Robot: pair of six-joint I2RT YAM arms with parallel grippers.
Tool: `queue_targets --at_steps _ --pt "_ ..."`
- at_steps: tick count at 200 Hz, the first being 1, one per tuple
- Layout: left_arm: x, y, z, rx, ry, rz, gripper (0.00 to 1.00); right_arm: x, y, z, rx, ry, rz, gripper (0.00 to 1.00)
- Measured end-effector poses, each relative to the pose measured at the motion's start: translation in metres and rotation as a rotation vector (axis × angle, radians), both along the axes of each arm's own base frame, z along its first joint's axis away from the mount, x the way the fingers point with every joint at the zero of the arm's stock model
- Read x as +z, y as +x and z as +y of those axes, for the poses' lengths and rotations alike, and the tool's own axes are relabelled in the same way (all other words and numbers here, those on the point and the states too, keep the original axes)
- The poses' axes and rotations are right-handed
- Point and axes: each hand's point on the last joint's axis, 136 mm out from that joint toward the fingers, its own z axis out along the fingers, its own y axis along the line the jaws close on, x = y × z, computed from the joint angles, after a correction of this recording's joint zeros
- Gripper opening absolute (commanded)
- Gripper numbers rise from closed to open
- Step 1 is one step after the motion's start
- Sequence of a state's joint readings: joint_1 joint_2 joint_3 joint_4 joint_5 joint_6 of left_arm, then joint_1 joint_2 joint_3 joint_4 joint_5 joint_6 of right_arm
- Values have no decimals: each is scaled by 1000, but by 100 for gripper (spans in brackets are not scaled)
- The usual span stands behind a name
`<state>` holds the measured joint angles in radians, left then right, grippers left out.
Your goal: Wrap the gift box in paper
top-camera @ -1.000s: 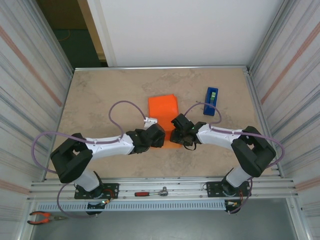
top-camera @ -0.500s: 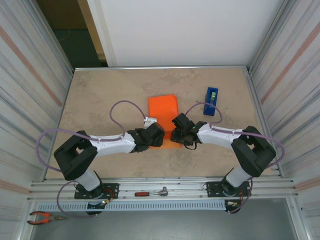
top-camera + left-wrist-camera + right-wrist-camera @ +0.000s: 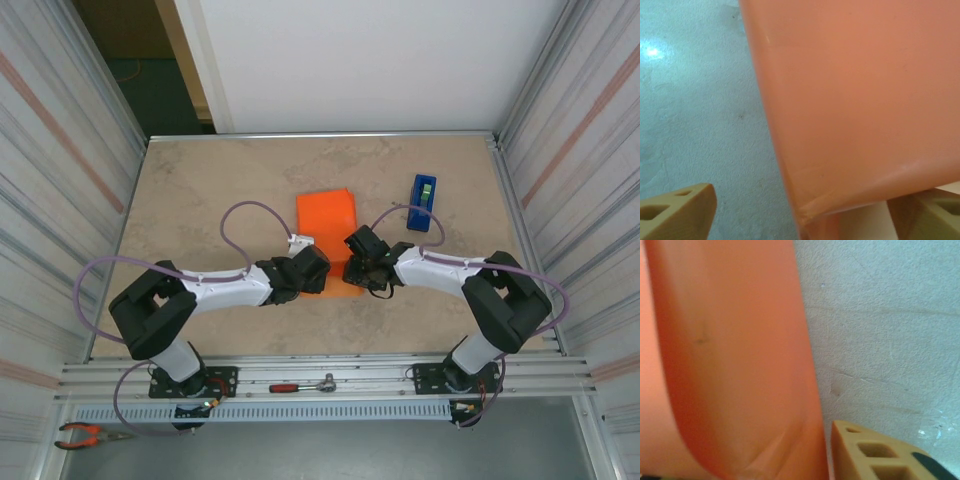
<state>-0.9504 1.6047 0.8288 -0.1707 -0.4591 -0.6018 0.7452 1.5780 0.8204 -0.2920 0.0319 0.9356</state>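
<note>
Creasing of the near end looks to be the step in hand: the gift box [image 3: 326, 212], already skinned in orange, lies at the middle of the bench [image 3: 200, 200], and the paper [image 3: 855, 100] runs on past its near end to where both arms meet. The left jaws stand wide and released, astride the paper's near corner — one tan finger [image 3: 677, 212] is clear of the edge, with bare bench between. Of the right jaws I see a single finger [image 3: 875, 452] just beside the paper's edge, so I cannot tell whether they grip. To do this well, I judge the two sides should close on the loose flap at matching spots, draw it taut without dragging the box, and lay the fold flat against the box end — a skewed pull would wrinkle the thin sheet. The blue tape dispenser [image 3: 424, 202] sits well apart to the right.
</note>
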Motion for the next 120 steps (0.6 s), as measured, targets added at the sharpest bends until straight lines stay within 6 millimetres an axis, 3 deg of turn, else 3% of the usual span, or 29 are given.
queue_targets --at_steps 19,43,67,77,84,95,120 --pt "0 0 -5 -8 -24 5 61 -3 0 1 6 -2 7 0" --pt "1 0 -11 -27 -48 8 48 -4 1 2 2 -1 10 0" --pt "-2 -2 -15 -34 -52 11 47 -4 1 2 2 -1 10 0" --pt "-4 -3 -16 -37 -47 15 49 -4 1 2 2 -1 10 12" --pt "-6 -4 -16 -39 -44 18 51 -4 1 2 2 -2 10 27" --pt "-7 -6 -17 -40 -38 22 55 -4 1 2 3 -2 11 42" --pt "-9 -6 -14 -35 -27 24 52 0 1 2 2 4 3 53"
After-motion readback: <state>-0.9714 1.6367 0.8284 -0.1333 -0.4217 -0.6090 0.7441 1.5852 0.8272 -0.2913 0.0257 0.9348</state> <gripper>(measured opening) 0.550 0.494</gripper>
